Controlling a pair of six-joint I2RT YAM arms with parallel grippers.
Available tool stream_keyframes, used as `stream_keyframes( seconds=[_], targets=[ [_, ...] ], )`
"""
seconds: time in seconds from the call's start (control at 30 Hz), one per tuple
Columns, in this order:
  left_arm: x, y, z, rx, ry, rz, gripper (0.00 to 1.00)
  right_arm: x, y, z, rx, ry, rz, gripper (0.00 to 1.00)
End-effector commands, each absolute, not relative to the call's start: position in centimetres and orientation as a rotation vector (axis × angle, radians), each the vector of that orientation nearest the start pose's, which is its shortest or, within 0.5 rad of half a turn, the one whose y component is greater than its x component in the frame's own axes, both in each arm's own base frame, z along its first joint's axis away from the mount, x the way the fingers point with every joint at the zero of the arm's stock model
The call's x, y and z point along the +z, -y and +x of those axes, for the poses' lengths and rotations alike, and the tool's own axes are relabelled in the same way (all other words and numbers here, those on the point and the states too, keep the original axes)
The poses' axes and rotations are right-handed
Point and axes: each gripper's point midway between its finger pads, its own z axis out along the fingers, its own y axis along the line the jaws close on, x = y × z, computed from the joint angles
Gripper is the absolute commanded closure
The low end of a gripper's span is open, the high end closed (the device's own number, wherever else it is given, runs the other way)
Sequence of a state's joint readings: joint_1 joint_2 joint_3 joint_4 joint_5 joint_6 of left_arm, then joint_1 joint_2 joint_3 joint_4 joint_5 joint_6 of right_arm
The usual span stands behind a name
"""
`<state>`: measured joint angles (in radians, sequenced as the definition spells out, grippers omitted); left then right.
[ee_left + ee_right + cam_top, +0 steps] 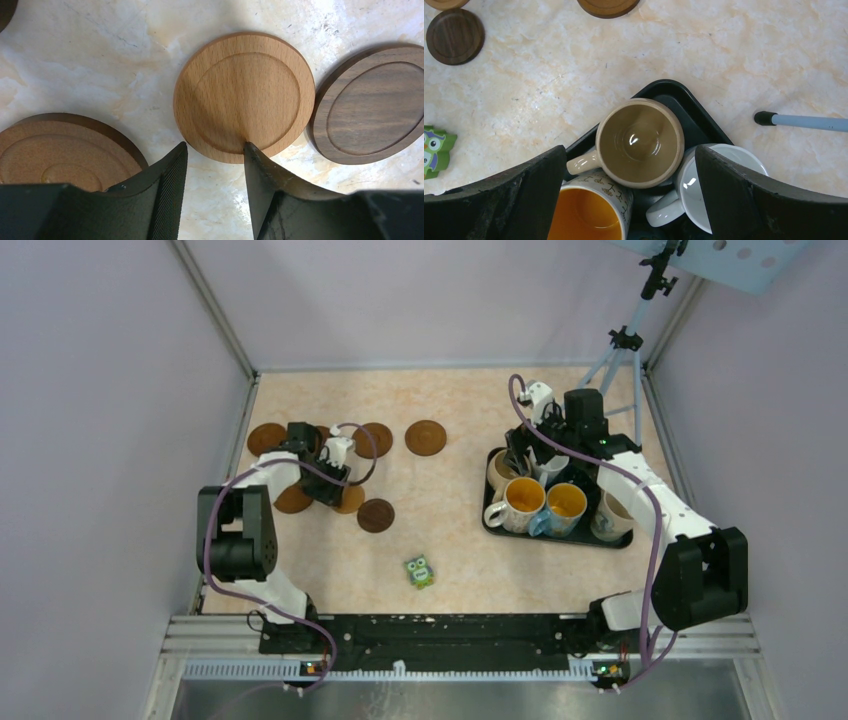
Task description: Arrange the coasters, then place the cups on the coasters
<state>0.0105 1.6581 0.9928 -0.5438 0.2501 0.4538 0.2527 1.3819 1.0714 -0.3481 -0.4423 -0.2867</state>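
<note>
Rail: a metal rail (450,635) runs across the bottom of the top view, with both arm bases on it.
Table: a beige marbled table (450,390), matt, with pale veins and small dark specks; it reaches the walls on three sides.
Owl: a green owl (418,571) stands at lower centre, alone on bare table.
Coasters: seven coasters (376,515) show at centre left, all flat on the table. Three lie nearer in a loose cluster and four farther in a row, some partly under the left arm.
Left gripper: the left gripper (215,150) is low over the coasters, its jaws partly apart with only table between them. One fingertip (255,160) meets the near rim of a tan coaster (244,95). A dark coaster (370,105) lies just beside it, on the right of the wrist view.
Tray: a black tray (492,520) sits at centre right.
Cups: five cups (523,500) show, upright and packed in the tray. The two nearest have orange insides; a beige cup (640,142) and a white cup (689,187) stand behind them.
Right gripper: the right gripper (629,150) is above the beige cup, jaws spread wide, holding nothing.
Walls: plain pale lilac walls (420,300), with metal posts in the far corners.
Tripod: a tripod (622,355) stands at upper right, with a pale blue holed panel (730,260) above it.
</note>
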Motion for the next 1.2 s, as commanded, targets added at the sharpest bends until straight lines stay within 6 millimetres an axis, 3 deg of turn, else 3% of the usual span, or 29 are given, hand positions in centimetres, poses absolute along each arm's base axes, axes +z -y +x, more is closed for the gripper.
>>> stream_keyframes(
  seconds=[0.0,0.2,0.33,0.47,0.73,0.93,1.17],
  targets=[
    [4.4,2.9,33.2,-0.239,-2.596,0.658,0.46,19.1,-16.1,36.0,0.48,-1.996,-0.814,0.01],
    [9.8,4.7,34.8,-0.332,-2.452,0.711,0.37,19.3,-16.0,36.1,0.477,-1.99,-0.811,0.01],
    [11.2,6.1,33.8,-0.427,-2.403,0.782,0.32,19.3,-16.0,36.0,0.478,-1.99,-0.81,0.01],
    [10.1,7.7,31.4,-0.489,-2.43,0.856,0.31,19.2,-16.0,36.1,0.477,-1.993,-0.809,0.01],
    [7.3,7.8,26.7,-0.473,-2.479,0.967,0.3,19.1,-16.0,36.1,0.477,-1.996,-0.809,0.01],
    [5.4,7.9,25.0,-0.473,-2.508,1.019,0.29,19.1,-15.9,36.1,0.475,-1.999,-0.806,0.01],
    [3.4,8.5,24.5,-0.434,-2.526,1.064,0.31,19.1,-15.9,36.2,0.471,-1.998,-0.806,0.01]
  ],
)
